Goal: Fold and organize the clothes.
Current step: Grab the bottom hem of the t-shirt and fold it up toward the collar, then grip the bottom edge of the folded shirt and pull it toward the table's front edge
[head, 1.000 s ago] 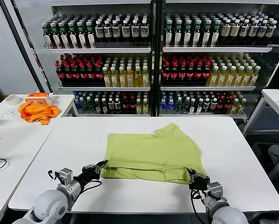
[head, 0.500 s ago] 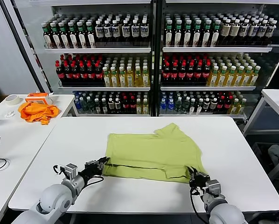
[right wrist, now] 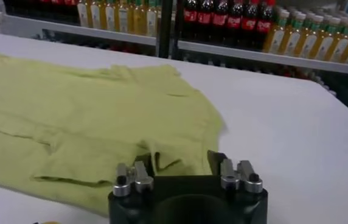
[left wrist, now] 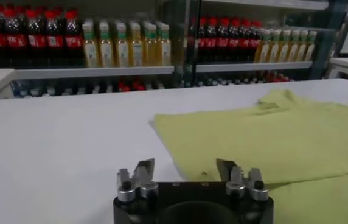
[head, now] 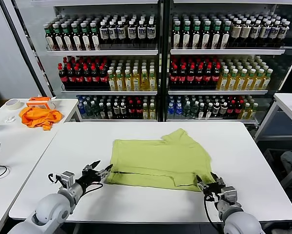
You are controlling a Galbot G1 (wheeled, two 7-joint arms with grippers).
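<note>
Behind everything stood the glass-fronted drinks shelves (head: pixel 158 58), packed row on row with bottles, and before them lay the white counter (head: pixel 77 146). At the middle of that counter the lime-green T-shirt (head: pixel 158 163) lay flat, its near hem turned over on itself into a narrow fold and one sleeve poking out toward the shelves on the robot's right. No printed graphic showed on the side facing up.

The left gripper (head: pixel 98 170) sat low on the counter just beside the near left corner of the shirt, its jaws spread apart and holding nothing; in the left wrist view the left gripper (left wrist: pixel 185 170) had its two fingertips (left wrist: pixel 143 167) parted with bare counter and the shirt's edge showing between them. The right gripper (head: pixel 208 182) hung at the near right corner of the shirt, jaws likewise parted and empty; from the right wrist view the right gripper (right wrist: pixel 181 162) pointed at the folded hem, with cloth lying just ahead of its tips but not pinched.

Well apart on the side table (head: pixel 9 141) to the robot's left lay the crumpled orange cloth (head: pixel 38 117), next to a roll of tape (head: pixel 11 104).
</note>
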